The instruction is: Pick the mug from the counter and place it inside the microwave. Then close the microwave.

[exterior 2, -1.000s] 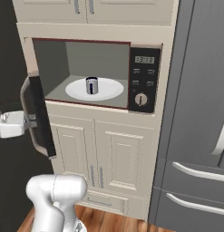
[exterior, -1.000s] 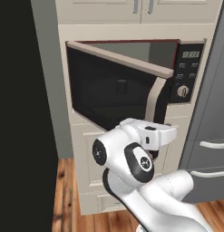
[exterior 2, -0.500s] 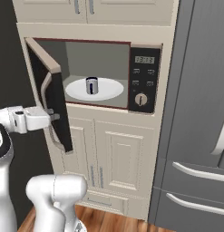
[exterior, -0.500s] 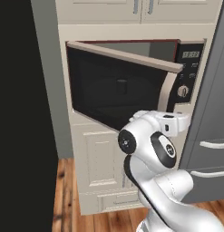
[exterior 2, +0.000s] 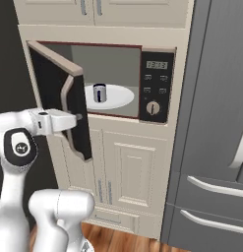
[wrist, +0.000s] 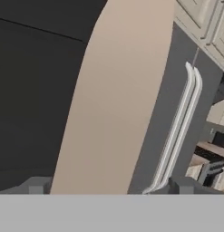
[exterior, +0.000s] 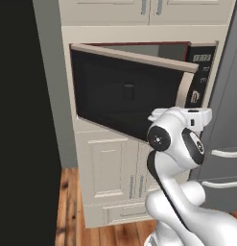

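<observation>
Jaws spread wide, holding nothing; the gripper [exterior 2: 78, 117] sits at the outer face of the microwave door [exterior 2: 61, 98], right against its curved tan handle [exterior 2: 69, 113]. In the hand view the two dark fingertips [wrist: 36, 186] stand far apart, with the tan door handle [wrist: 118, 99] between them. That door stands partly open, swung out on its left hinge. Inside the microwave [exterior 2: 118, 81], the mug [exterior 2: 99, 93] stands upright on the white turntable [exterior 2: 115, 96], left of its centre. Right of the cavity is the black panel with dial [exterior 2: 152, 108], and a grey fridge [exterior 2: 216, 123] stands further right.
</observation>
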Controlling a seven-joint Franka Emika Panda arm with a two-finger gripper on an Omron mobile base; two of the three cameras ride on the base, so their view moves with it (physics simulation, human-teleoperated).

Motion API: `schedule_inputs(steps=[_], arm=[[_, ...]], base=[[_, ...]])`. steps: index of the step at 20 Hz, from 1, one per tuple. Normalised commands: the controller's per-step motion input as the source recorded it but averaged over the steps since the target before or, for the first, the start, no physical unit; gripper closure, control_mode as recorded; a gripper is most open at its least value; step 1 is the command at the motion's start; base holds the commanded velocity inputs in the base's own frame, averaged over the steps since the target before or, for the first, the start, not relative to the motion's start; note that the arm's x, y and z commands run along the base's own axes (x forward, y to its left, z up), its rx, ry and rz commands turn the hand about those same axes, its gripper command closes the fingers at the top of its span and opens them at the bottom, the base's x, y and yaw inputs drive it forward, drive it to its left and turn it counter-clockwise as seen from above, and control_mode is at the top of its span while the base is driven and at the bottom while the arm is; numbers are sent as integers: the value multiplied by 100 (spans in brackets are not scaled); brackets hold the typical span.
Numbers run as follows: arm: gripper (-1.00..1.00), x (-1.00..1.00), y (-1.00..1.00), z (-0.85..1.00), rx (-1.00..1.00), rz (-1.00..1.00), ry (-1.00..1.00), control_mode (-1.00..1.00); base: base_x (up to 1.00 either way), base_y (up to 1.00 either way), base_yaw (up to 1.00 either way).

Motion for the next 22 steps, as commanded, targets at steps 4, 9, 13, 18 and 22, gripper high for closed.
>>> schedule_inputs(steps=[4, 9, 13, 18, 22], arm=[[-100, 24, -32, 6, 0, 10, 0, -100], [-100, 25, -32, 1, 0, 10, 0, -100], [-100, 25, -37, 0, 0, 10, 0, -100], [-100, 27, -30, 6, 0, 8, 1, -100], [-100, 34, -25, 3, 0, 6, 3, -100]], base=[[0, 0, 0], [0, 0, 0], [0, 0, 0], [0, 0, 0], [0, 0, 0]])
